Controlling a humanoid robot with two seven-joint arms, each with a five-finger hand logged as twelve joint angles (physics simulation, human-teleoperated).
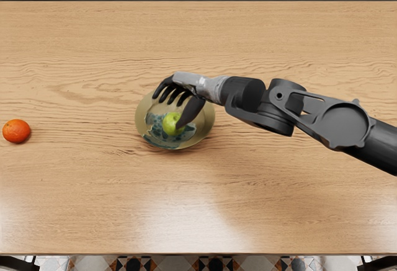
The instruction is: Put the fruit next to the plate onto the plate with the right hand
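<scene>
On a wooden table [248,196], at the far left, an orange [16,131] lies well apart from everything else. At the centre sits a plate [142,119] with a green fruit [170,124] resting on it. The right hand [185,92] hovers above, fingers spread and thumb just over the fruit. Its arm reaches in from the right. The placing looks done. Next, the hand must lift away without nudging the fruit.

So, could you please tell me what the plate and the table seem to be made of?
The plate looks like glazed ceramic: a glossy olive-gold rim and a mottled blue-green centre, though a render leaves metal or glass possible. The table looks like varnished wood: wavy grain lines run along it, and soft light patches show near the front edge.
</scene>
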